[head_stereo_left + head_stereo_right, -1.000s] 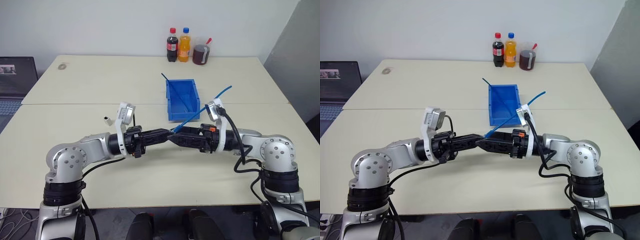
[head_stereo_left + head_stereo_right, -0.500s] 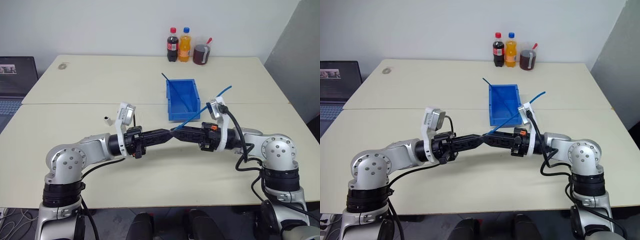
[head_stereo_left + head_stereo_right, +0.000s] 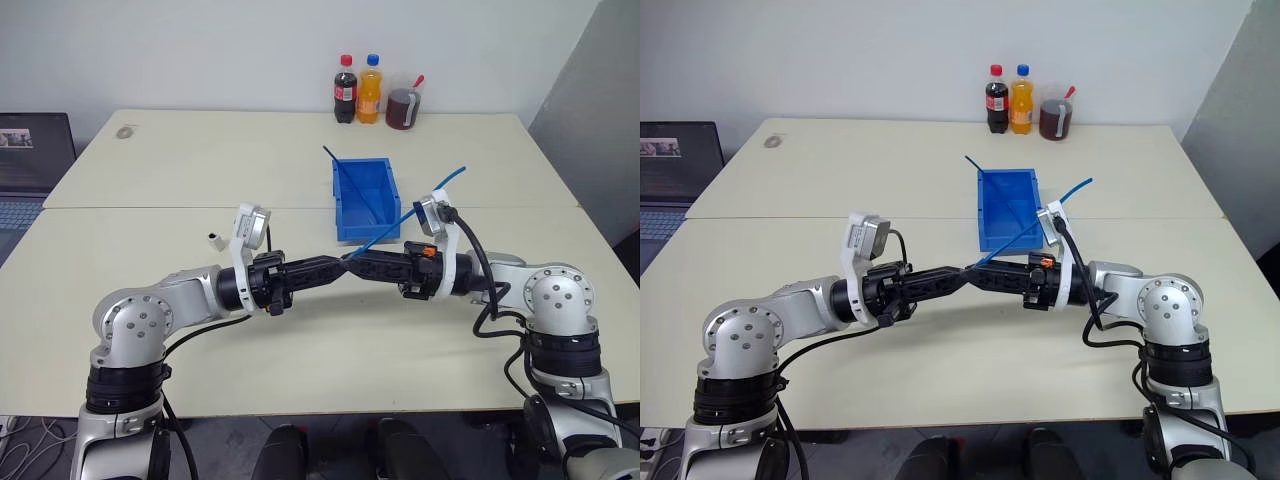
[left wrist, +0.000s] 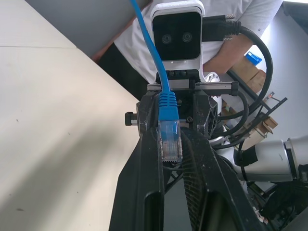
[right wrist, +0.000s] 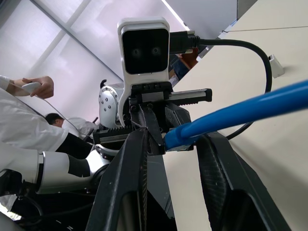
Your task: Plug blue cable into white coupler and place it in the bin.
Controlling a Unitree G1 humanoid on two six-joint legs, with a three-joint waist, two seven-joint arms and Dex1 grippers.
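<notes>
Risk: the thin, stiff light-blue cable may slip or skew at the joint. Its clear plug end sits between the left tool's black fingers, which are pinched shut on it, with nothing visible guiding it square. A small misalignment could jam the clip or push the plug sideways.

The right tool stands part-way apart, the cable running between its fingers; firmness of hold cannot be told. The tiny white boxy coupler cannot be made out between the tools.

Pose: both forearms are level above the cream surface, tools pointing inward, tips meeting near. The cable rises back over the right wrist. The small rectangular bright-blue plastic bin sits just beyond the tools, a darker thin blue cable leaning inside it.
</notes>
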